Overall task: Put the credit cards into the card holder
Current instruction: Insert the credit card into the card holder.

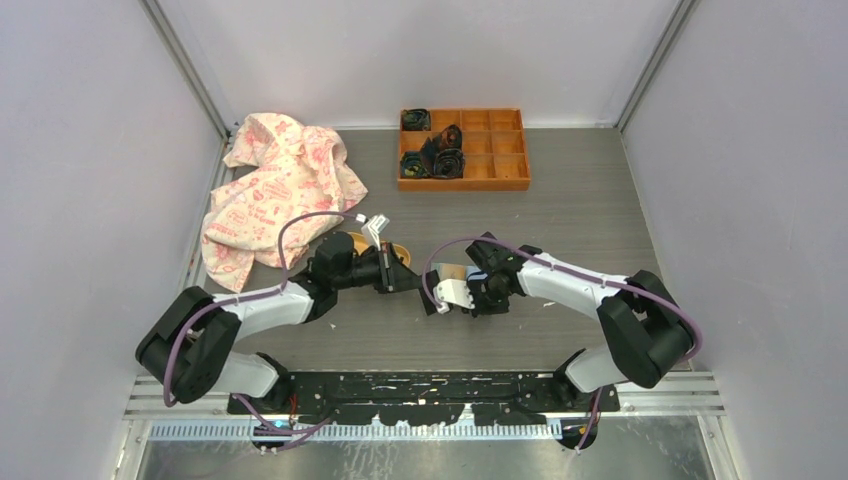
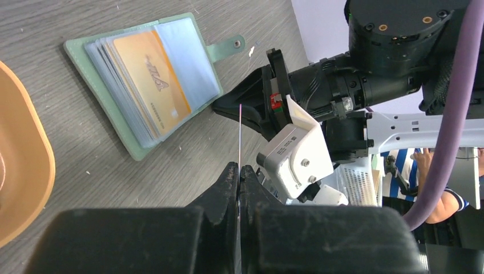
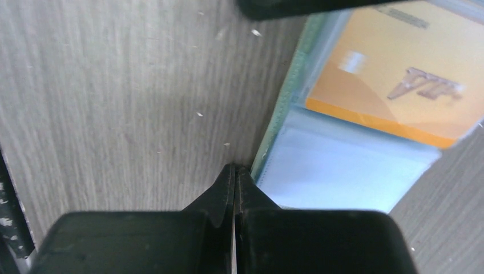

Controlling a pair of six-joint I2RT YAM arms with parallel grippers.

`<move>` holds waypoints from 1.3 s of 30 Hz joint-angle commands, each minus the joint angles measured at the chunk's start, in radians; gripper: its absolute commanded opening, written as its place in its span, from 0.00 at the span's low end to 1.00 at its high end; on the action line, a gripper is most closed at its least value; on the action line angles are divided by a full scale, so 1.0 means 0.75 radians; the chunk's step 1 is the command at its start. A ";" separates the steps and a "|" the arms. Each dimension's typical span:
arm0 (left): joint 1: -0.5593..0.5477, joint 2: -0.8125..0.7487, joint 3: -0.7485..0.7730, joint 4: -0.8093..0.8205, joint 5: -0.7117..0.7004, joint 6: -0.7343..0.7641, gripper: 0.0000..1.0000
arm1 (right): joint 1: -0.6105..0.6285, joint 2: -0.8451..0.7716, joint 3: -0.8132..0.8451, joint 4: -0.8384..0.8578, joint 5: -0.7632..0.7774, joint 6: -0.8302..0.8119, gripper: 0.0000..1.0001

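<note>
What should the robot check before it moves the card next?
1. Left gripper shut on the card: ok.
2. The holder lying open on the table: ok.
3. Right gripper shut, tips at the holder's edge: ok.
4. Right gripper really pinning the holder down: cannot tell.
5. A clear sleeve beside the orange card looks free: ok.
6. Card lined up with that sleeve: not ok, it stands on edge, apart from the holder.

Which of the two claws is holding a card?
The left claw, pinching a thin card edge-on; the right claw is shut on nothing, its tips beside the card holder.
</note>
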 commanded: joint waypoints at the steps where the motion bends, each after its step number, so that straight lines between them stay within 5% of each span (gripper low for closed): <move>1: 0.003 0.047 0.052 0.187 -0.028 -0.047 0.00 | -0.029 -0.010 0.014 0.119 0.175 0.082 0.01; 6: 0.000 0.136 0.089 0.230 -0.054 -0.090 0.00 | -0.108 -0.056 0.033 0.128 0.151 0.145 0.01; 13: -0.035 0.294 0.194 0.244 -0.175 -0.143 0.00 | -0.348 -0.110 0.187 -0.056 -0.344 0.368 0.05; 19: -0.089 0.429 0.286 0.245 -0.302 -0.148 0.00 | -0.393 -0.035 0.238 0.016 -0.263 0.598 0.06; 39: -0.109 0.601 0.418 0.045 -0.396 -0.122 0.00 | -0.390 0.225 0.305 -0.026 -0.073 0.655 0.07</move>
